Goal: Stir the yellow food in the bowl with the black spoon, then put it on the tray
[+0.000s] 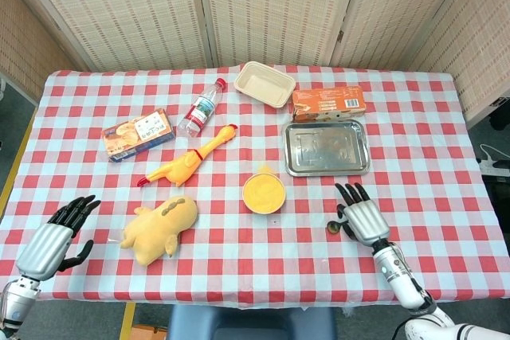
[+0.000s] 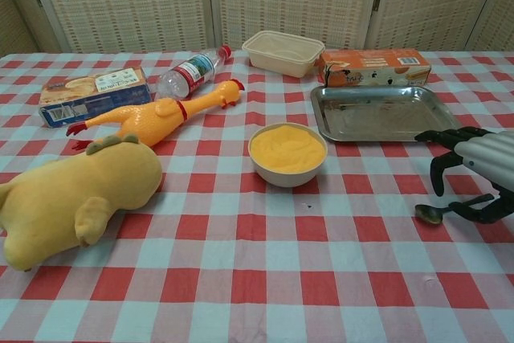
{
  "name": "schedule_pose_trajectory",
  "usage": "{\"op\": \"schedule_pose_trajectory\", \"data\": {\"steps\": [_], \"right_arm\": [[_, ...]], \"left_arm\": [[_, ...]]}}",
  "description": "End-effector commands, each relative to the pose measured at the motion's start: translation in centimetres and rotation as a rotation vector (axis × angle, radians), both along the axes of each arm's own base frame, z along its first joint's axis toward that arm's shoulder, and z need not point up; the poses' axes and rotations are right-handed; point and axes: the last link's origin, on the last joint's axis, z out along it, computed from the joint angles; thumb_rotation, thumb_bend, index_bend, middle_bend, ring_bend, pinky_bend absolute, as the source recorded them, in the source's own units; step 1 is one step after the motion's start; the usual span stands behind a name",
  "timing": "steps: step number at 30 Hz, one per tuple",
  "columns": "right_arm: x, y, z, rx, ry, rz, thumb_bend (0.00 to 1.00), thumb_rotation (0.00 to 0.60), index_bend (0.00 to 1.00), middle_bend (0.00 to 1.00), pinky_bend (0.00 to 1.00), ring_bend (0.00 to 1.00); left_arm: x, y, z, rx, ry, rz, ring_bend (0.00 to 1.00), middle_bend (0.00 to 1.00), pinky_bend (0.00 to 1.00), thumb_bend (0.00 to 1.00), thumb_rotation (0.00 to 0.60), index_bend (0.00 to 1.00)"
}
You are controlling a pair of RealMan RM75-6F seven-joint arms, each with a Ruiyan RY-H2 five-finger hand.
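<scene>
A table under a red-and-white checked cloth (image 1: 446, 117) carries the clutter. At its far edge stands an empty beige rectangular plastic container (image 1: 264, 84), open side up. Left of that container lies a clear plastic water bottle with a red cap (image 1: 201, 107) on its side, and further left a blue-and-orange flat snack box (image 1: 138, 134). An orange cardboard box (image 1: 327, 102) lies just right of the container. Nearer than the bottle lies a yellow rubber chicken (image 1: 188, 166), and nearer still a yellow plush duck toy (image 1: 159, 228).
</scene>
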Motion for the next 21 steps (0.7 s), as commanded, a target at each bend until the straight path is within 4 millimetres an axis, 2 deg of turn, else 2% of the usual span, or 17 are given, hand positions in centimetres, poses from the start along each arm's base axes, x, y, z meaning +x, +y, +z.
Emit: {"op": "schedule_pose_trajectory", "data": {"steps": [1, 21], "right_arm": [[-0.3, -0.1, -0.1, 0.01, 0.011, -0.009, 0.33, 0.6, 0.48, 0.0, 0.01, 0.0], [-0.5, -0.4, -1.5, 0.02, -0.011, -0.027, 0.33, 0.6, 0.5, 0.01, 0.03, 0.0]], "left_arm": [[0.0, 0.0, -0.2, -0.004, 0.004, 0.001, 0.0, 0.0, 0.16, 0.48, 0.6, 0.0], [-0.2, 0.4, -0.2, -0.007, 0.0, 0.009, 0.0, 0.0, 0.16, 0.48, 0.6, 0.0]]}}
